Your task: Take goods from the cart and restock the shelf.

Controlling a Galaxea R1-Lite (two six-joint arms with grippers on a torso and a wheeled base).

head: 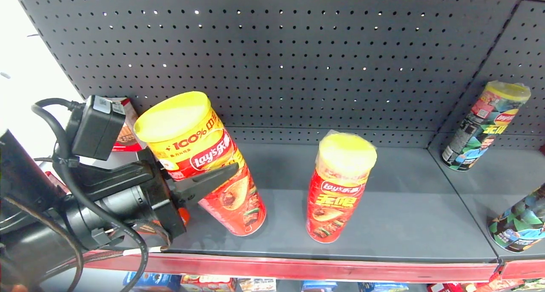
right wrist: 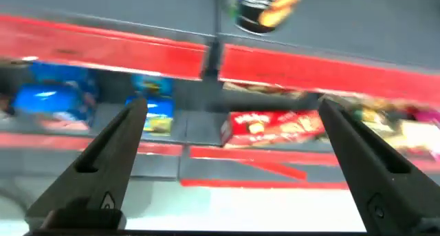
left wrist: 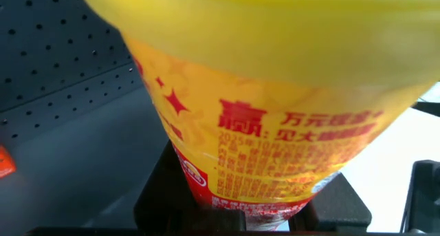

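shelf (head: 404, 215) first: a dark grey board, pegboard (head: 272, 62) rising behind it, red strip (head: 298, 268) along the front edge. in from the left comes the left gripper (head: 203, 182), jaws clamped across the middle of the held can (head: 193, 151), one dark finger lying over the red label. the held can is tilted, yellow lid leaning up and left, base down at the left part of the board; whether the base touches i can't tell. the left wrist view sits right up against that held can (left wrist: 275, 126), yellow lid on top and the red band down between the black fingers.

next in size, the standing can (head: 340, 185), red with a yellow lid, upright on the board near the front, to the right of the held one and apart from it. over on the next section to the right, a green can (head: 485, 126) stands back by the pegboard, and a second green can (head: 517, 224) sits nearer the front at the picture's edge.

right gripper (right wrist: 230, 105) now: jaws wide apart, nothing between them, fingers (right wrist: 103, 167) framing a lower shelf beneath another red strip (right wrist: 103, 40). on that lower level, blue packs (right wrist: 48, 102) and a red box (right wrist: 275, 126). above the strip, the base of a dark can (right wrist: 265, 9).
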